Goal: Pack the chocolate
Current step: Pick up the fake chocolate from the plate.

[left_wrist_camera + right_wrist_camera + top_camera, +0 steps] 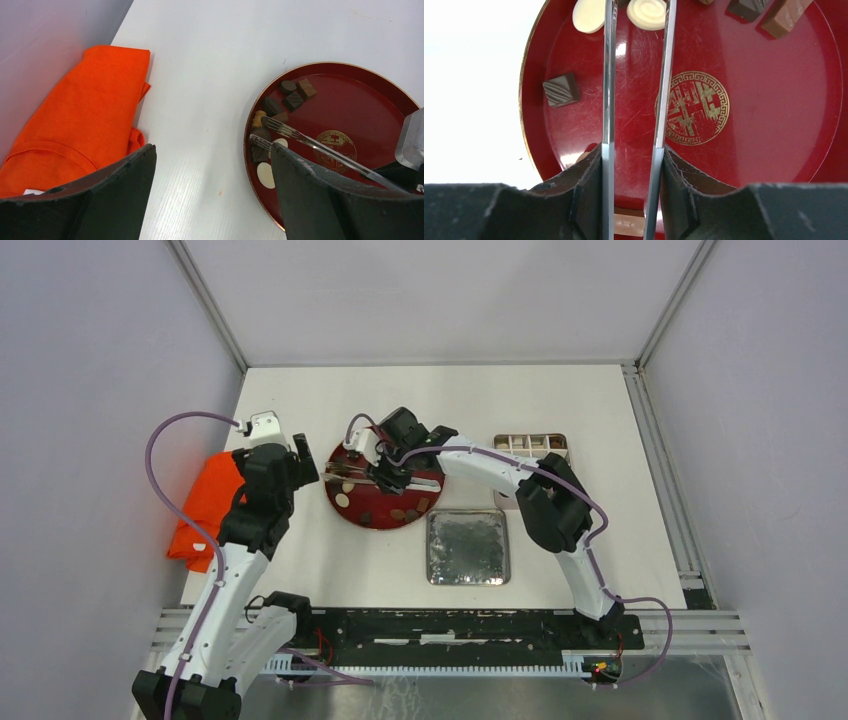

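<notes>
Several bite-size pieces of chocolate (292, 100), dark, light brown and cream, lie on the round dark-red plate (385, 514), mostly near its left rim. My right gripper (633, 155) is shut on metal tongs (609, 100), whose two arms stand apart over the plate (774, 125). A cream round piece (646, 11) lies between the tong arms; a dark square piece (561, 90) sits left of them. The tong tips (265, 121) reach the pieces at the rim. My left gripper (212, 150) hangs open over bare table, left of the plate (360, 110), holding nothing.
A folded orange cloth (205, 505) lies at the table's left edge, beside the left arm. A pale box with grid compartments (530, 445) stands to the right of the plate. A square silvery tin (468, 547) lies in front of the plate.
</notes>
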{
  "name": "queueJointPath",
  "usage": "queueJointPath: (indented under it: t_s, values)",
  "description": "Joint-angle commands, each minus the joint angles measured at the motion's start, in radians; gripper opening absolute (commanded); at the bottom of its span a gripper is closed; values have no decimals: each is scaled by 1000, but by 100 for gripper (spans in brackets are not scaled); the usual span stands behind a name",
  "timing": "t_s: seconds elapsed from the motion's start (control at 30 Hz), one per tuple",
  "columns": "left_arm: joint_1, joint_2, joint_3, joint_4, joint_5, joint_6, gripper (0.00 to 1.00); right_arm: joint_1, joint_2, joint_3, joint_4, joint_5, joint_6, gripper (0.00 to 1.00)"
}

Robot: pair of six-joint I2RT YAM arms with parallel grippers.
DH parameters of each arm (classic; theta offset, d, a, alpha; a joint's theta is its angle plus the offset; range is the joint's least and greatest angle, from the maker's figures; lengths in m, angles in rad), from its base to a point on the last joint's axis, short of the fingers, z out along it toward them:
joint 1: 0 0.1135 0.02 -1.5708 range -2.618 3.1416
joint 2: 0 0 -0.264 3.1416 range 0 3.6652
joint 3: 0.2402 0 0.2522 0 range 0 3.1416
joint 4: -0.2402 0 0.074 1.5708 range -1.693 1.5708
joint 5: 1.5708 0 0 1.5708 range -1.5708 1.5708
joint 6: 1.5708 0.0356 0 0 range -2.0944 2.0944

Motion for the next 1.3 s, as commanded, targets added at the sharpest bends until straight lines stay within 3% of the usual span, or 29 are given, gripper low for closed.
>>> queueJointPath:
  t_s: [0.0,0.33,0.53,0.7,1.27]
  values:
    - [3,-6,-1,41,0,32,90,10,22,65,16,15,17,43]
    - [4,-7,-1,42,5,32,90,21,34,68,6,28,6,38]
    - [4,-6,-1,41,7,32,90,21,9,65,5,44,-7,14]
    - [5,-8,-1,41,8,35,90,16,-59,27,8,51,-29,4]
    - [4,-13,0,40,26,35,90,-138,-474,-367,5,-138,-161,0]
